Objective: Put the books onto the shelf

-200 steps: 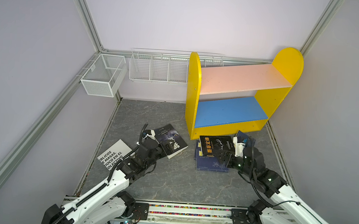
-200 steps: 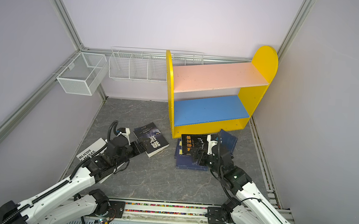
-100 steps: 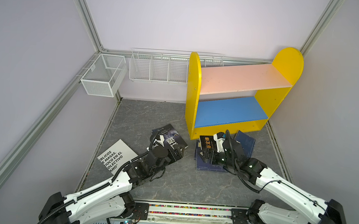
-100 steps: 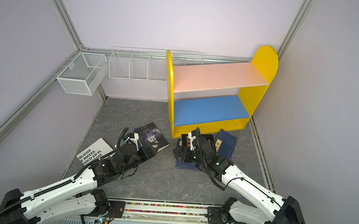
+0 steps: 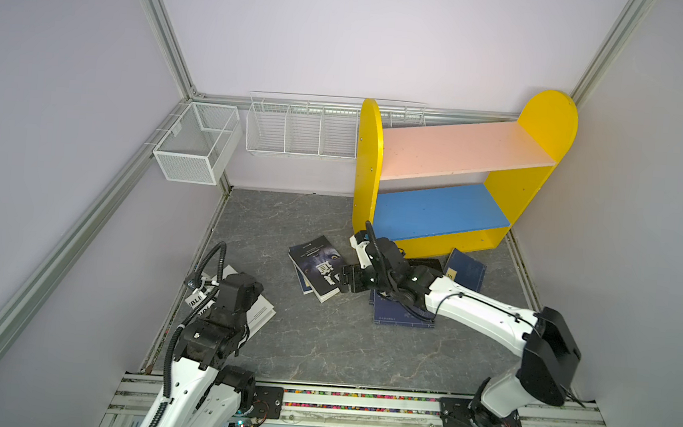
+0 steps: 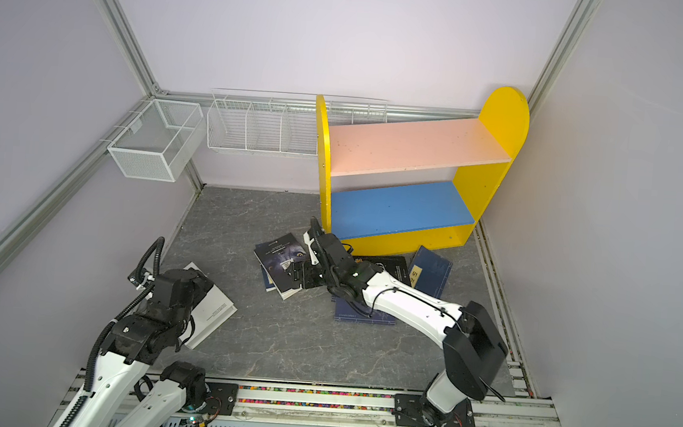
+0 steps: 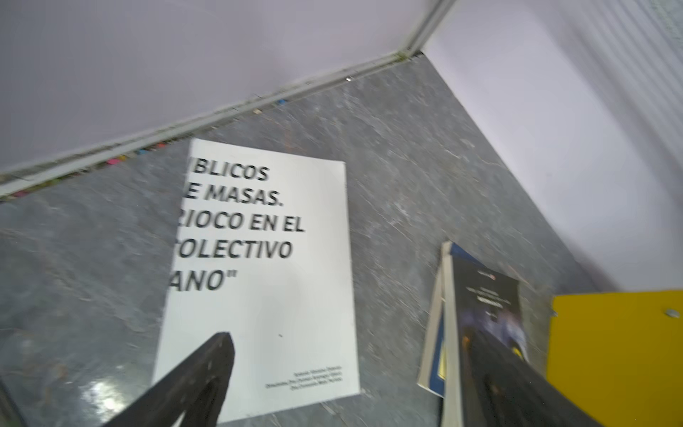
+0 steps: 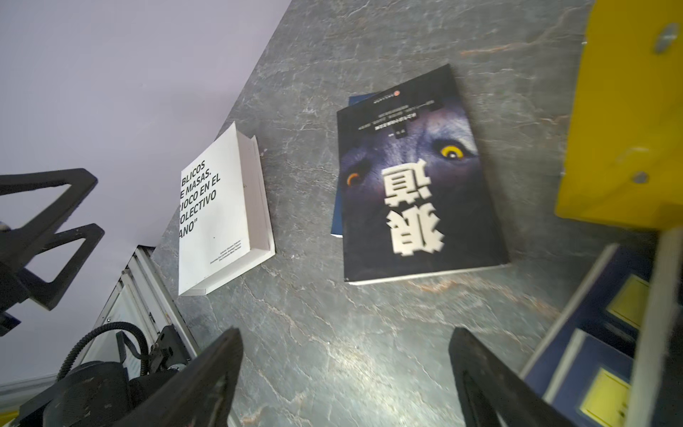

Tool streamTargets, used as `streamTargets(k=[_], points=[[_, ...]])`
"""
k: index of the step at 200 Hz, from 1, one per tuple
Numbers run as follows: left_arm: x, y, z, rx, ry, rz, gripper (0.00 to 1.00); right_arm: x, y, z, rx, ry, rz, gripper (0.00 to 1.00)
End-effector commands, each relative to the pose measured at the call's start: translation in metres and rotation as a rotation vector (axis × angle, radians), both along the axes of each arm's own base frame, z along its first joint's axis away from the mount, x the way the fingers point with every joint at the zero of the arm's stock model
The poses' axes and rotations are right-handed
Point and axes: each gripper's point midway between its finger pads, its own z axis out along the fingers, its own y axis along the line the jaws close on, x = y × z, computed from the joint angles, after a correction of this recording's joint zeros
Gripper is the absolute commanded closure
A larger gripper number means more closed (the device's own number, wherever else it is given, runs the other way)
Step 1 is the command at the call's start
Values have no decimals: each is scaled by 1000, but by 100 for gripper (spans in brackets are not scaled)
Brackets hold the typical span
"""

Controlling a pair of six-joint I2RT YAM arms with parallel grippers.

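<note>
right gripper (image 5: 345,279) at the edge of a dark book (image 5: 317,262)
the dark book lies on the grey floor (image 5: 321,346) before the left panel of the yellow shelf (image 5: 461,153). the left arm (image 5: 213,333) covers part of a white book (image 5: 262,314). a navy book (image 5: 466,270) lies just beside the shelf's base, another navy book (image 5: 396,319) under the right arm (image 5: 482,315).

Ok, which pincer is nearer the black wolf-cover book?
Right. The right pincer is open at the edge of the black wolf-cover book, on its shelf side. The left pincer is open over the white book, well apart from it.
</note>
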Motion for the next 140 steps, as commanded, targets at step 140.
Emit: streamTargets(k=[140], points=[[-25, 45, -109, -163, 171, 214, 1, -38, 180, -106, 200, 179, 351, 13]])
